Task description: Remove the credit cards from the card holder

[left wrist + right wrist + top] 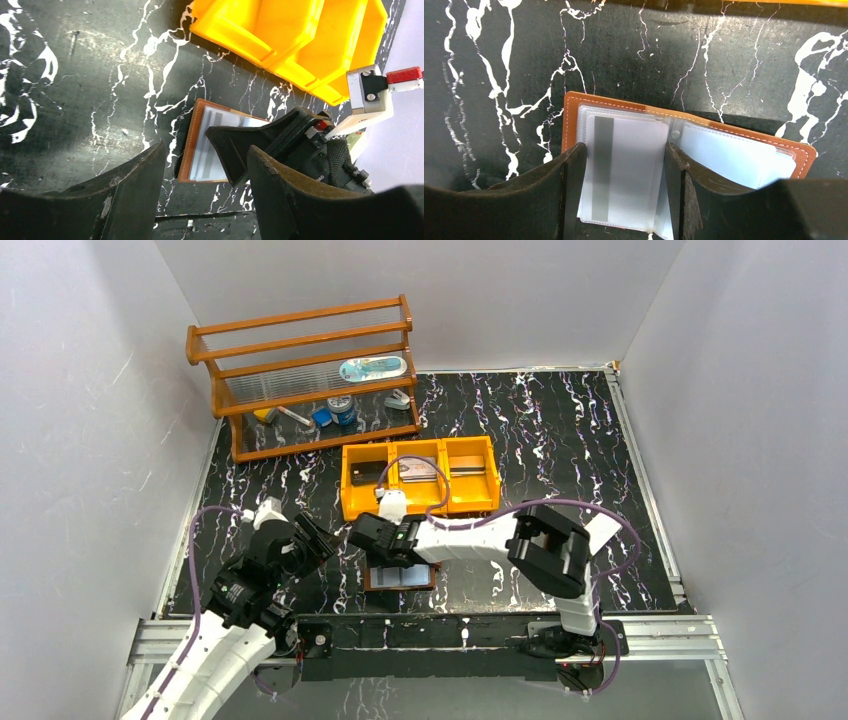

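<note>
The card holder [400, 577] lies open and flat on the counter [560, 430], close to its near edge and between the two arm bases. The right hand [624, 155] hangs directly over its left page. Its fingers are closed, one on each side of a pale credit card [634, 190] with a grey stripe, which sits inside a glossy sleeve, and they pinch it by its long edges. The left hand [206, 150] hovers beside the holder, spread and holding nothing. To do this step well, I think the right hand should take only the card and not the sleeve around it. It should then draw the card out along the sleeve's opening, slowly, because the plastic looks slippery. The light holder would probably rise with the card, so the left hand could press on the leather border or on the right page [734, 160] to keep it down. The counter is black with white veins like marble, and it looks hard and smooth, so the holder may slide on it. An orange tray [347, 485] stands just behind the holder and a wooden rack [300, 370] further back. Plain white walls [80, 390] close the place on three sides.
</note>
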Tool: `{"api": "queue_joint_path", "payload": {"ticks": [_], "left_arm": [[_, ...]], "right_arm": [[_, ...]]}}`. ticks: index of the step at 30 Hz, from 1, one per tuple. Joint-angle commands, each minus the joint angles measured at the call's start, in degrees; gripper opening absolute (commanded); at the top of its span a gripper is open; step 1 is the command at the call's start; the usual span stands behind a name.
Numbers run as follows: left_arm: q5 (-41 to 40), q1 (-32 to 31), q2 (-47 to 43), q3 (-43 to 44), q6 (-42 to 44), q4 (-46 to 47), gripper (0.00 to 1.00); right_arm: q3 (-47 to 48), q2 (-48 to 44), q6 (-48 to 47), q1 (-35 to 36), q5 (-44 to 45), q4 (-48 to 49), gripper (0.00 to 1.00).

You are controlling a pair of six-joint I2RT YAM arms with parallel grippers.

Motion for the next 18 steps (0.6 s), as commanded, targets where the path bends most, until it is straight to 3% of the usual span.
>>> {"api": "queue_joint_path", "payload": {"ticks": [1, 5, 13, 18], "left_arm": [[5.0, -0.1, 2.9, 0.0, 2.4, 3.8, 0.60], [10.0, -0.1, 6.3, -1.5, 4.2, 7.6, 0.61], [27.7, -0.1, 14.8, -6.5, 7.6, 23.1, 0.60], [30.8, -0.2, 21.4, -7.8, 8.7, 25.4, 0.58]], "right_arm": [[-10.2, -2.9, 0.2, -2.9, -11.1, 10.6, 0.61], [-16.7, -6.0, 2.3, -4.9, -15.3, 17.9, 0.60], [-22.7, -7.9, 4.4, -7.4, -20.6, 25.4, 0.60], [-24.2, -8.4, 5.0, -8.2, -21.7, 27.0, 0.60]]}}
